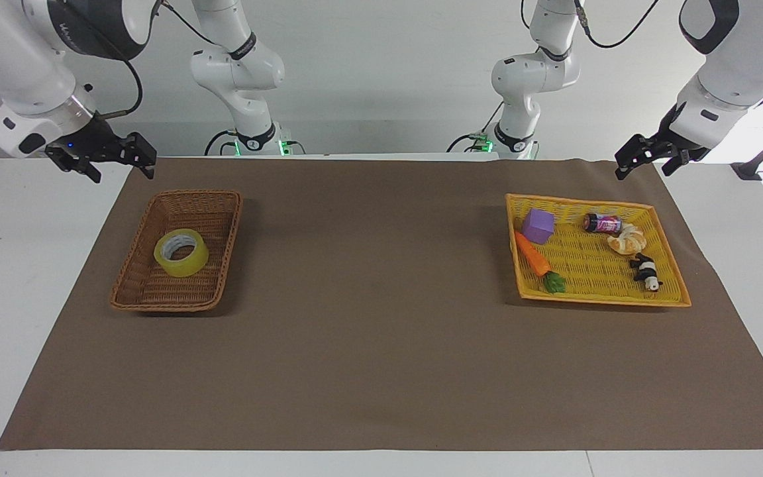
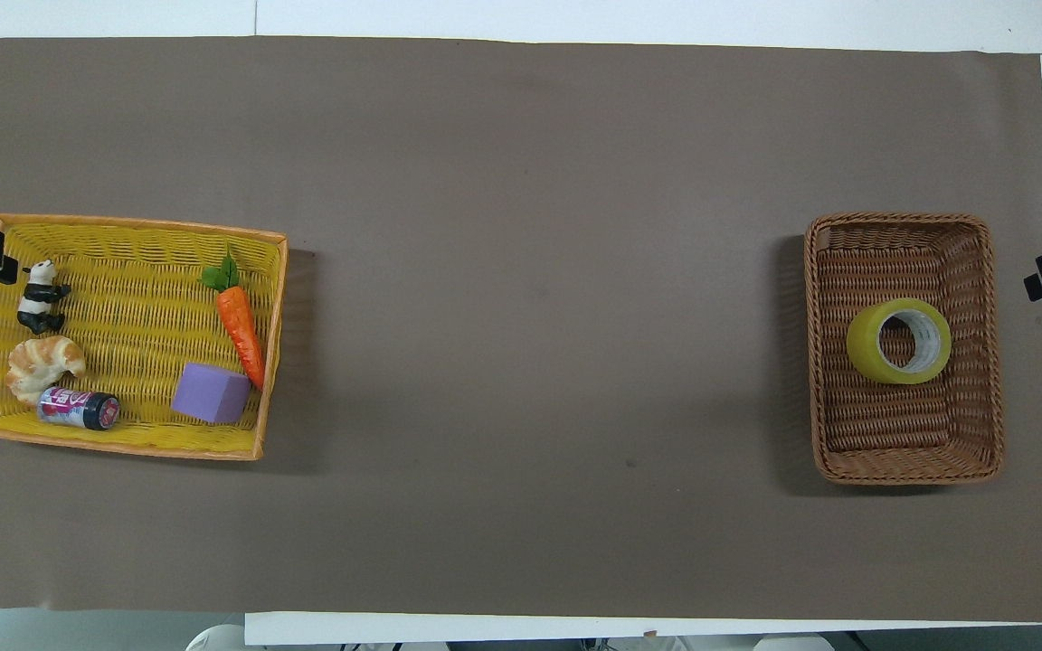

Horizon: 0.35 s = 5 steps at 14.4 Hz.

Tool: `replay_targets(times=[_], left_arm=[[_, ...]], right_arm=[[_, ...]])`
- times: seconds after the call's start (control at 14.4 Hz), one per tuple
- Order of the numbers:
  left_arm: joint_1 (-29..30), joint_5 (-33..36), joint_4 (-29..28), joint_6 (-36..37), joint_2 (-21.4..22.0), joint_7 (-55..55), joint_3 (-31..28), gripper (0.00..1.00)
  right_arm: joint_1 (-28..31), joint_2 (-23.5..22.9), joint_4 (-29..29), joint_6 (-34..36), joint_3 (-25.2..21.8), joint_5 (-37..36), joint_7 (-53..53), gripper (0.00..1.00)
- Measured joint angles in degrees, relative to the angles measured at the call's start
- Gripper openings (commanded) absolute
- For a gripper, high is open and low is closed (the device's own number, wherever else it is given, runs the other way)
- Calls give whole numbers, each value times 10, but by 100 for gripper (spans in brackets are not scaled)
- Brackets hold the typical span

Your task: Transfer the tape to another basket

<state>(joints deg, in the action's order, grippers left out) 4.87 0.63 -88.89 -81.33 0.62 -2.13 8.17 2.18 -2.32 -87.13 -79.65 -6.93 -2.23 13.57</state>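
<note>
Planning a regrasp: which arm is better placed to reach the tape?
Right. The right gripper hangs near the basket holding the tape; the left gripper waits by the yellow tray.

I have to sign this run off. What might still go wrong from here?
The tape already lies in the brown basket, and both arms are clear, so risk looks low. The right gripper hangs open high over that basket's end of the table; a low pass might snag its rim. The left gripper waits over the yellow basket's corner.
</note>
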Motion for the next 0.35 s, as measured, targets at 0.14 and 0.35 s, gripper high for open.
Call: replay_targets(times=[0.14,0.35], left_arm=[[0,0,0,0,0,0,0,100],[0,0,0,0,0,0,0,100]], right_arm=[[1,0,4,1,-3,0,-2,100],[2,0,6,1,-2,0,-15,100]])
